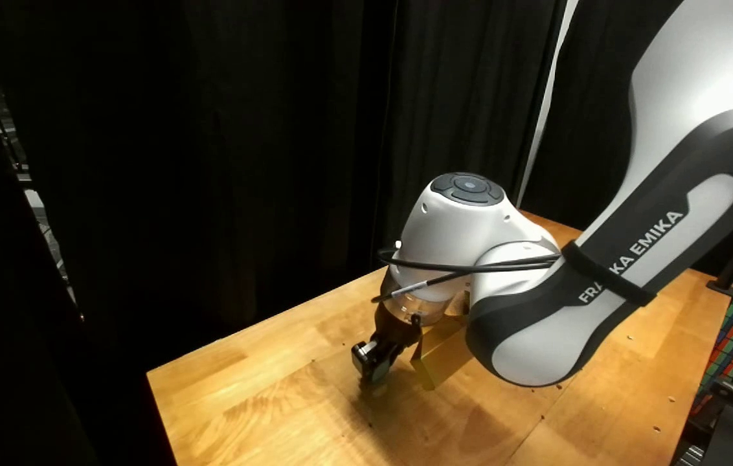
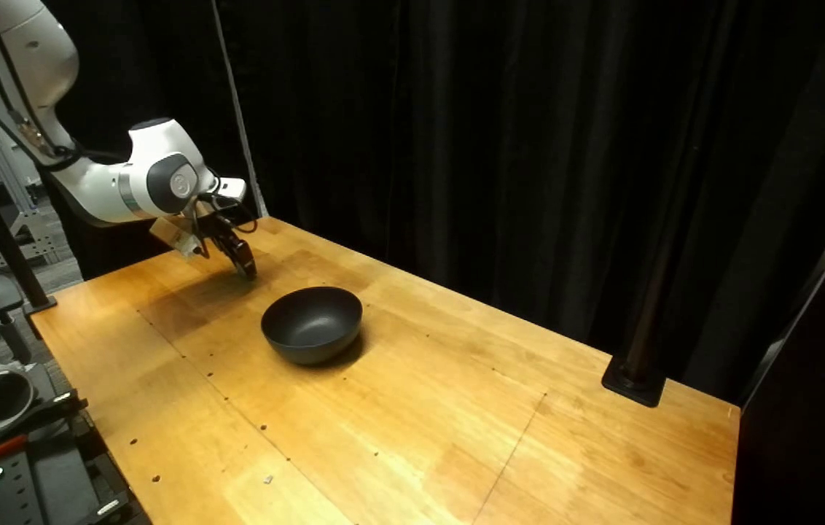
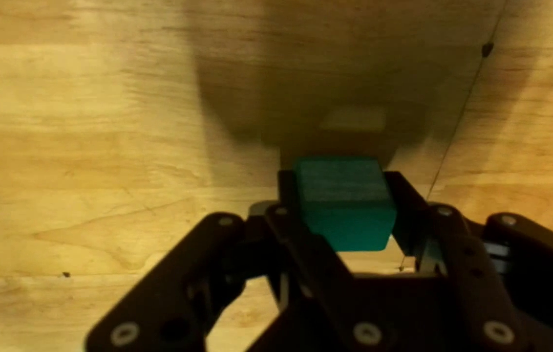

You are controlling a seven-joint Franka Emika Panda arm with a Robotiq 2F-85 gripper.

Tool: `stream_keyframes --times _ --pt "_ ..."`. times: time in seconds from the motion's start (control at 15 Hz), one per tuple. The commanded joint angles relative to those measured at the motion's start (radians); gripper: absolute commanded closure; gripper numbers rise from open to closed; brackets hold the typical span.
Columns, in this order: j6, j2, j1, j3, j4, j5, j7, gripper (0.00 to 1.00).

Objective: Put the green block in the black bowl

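The green block (image 3: 347, 203) is held between both fingers of my gripper (image 3: 342, 205) in the wrist view. The gripper is shut on it, with a finger pad against each side. In an exterior view the gripper (image 1: 374, 364) is low over the wooden table, and a bit of dull green shows at its fingertips. In an exterior view the gripper (image 2: 243, 264) is behind and to the left of the black bowl (image 2: 310, 356). The block cannot be made out there. The bowl stands upright on the table, and its visible inside holds nothing. The bowl is out of view elsewhere.
The wooden table (image 2: 412, 415) has a black post base (image 2: 633, 383) at its far right edge and another post (image 2: 41, 305) at its left corner. A small pale chip (image 2: 267, 480) lies near the front. Black curtains (image 2: 456, 146) hang behind.
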Motion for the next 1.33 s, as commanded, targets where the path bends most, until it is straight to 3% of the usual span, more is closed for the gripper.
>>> stream_keyframes --times 0.0,0.13,0.33,0.47,0.73,0.8,0.93,1.13,1.27 --pt "-0.085 -0.126 0.05 -0.081 -0.067 0.024 -0.003 0.79" --pt "-0.158 -0.195 0.071 -0.152 -0.102 -0.013 0.041 0.79" --pt "-0.255 -0.293 0.043 -0.218 -0.15 -0.089 0.107 0.79" --pt "-0.292 -0.342 -0.013 -0.226 -0.183 -0.146 0.148 0.79" --pt "-0.354 -0.417 -0.177 -0.159 -0.245 -0.189 0.189 0.79" --pt "-0.384 -0.437 -0.223 -0.127 -0.258 -0.167 0.18 0.29" --pt "-0.41 -0.496 -0.314 -0.058 -0.302 -0.096 0.124 0.22" --pt "-0.46 -0.661 -0.434 0.062 -0.39 0.13 -0.055 0.01" --pt "-0.494 -0.755 -0.473 0.111 -0.428 0.301 -0.191 0.0"
